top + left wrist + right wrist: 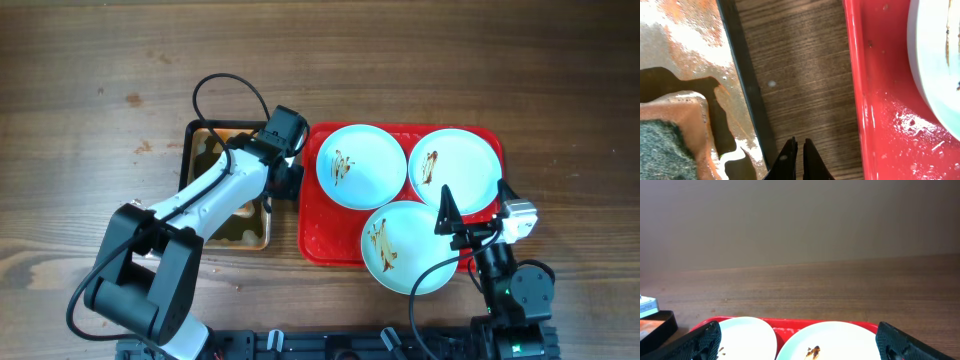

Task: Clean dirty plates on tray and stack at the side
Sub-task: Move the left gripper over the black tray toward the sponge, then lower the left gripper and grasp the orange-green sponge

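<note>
Red plastic, glossy and speckled with wet droplets, forms the tray with its raised rim and rounded corners. It carries all three plates, round, shallow and pale blue-white, each smeared with brown sauce: the far-left plate, the far-right plate and the near plate, which overhangs the tray's near rim. None sits at the side yet, so I judge the cleaning has not begun. The left gripper has its dark fingers pressed together on nothing and hangs over the strip of bare wooden table between the red tray and the rusty metal tray. The next move likely turns on the sponge, a coarse grey-green pad on an orange body lying in that wet metal tray. It is just to the left of this claw, across the dark rim, and far closer to the left arm than the right. The right gripper stands wide apart and empty beside the tray's right end, facing the far-right and far-left plates.
</note>
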